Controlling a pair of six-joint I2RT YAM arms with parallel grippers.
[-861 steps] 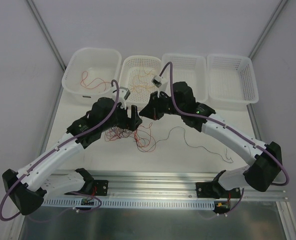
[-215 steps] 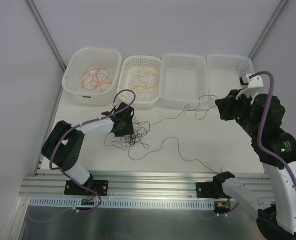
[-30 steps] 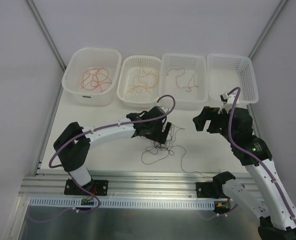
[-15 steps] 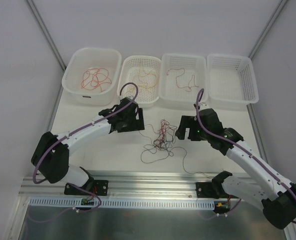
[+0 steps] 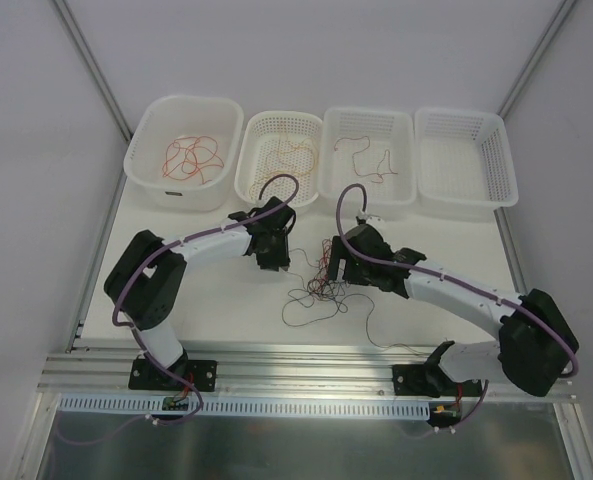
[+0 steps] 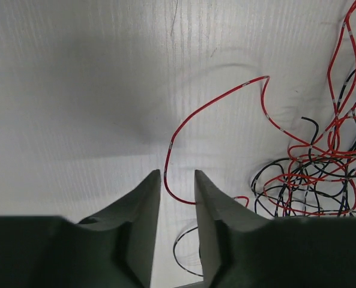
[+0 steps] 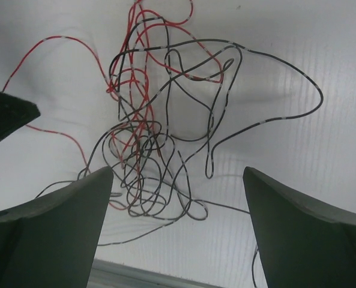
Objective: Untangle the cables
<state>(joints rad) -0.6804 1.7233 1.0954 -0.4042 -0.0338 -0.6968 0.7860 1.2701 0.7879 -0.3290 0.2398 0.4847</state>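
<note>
The cables lay bunched in a tangle of red and black strands on the desk, on the arms' side of the four baskets; three of those held a single loose cable each, so this heap looked to be what remained to sort. The left end effector sat just left of the tangle, its fingers drawn close but not clenched, with a gap showing around a red strand that looped out from the heap, probably chosen because it lay free. The right end effector hung over the tangle's right side, fully released and grasping nothing, its fingers straddling the heap, likely to pin it during the pull.
</note>
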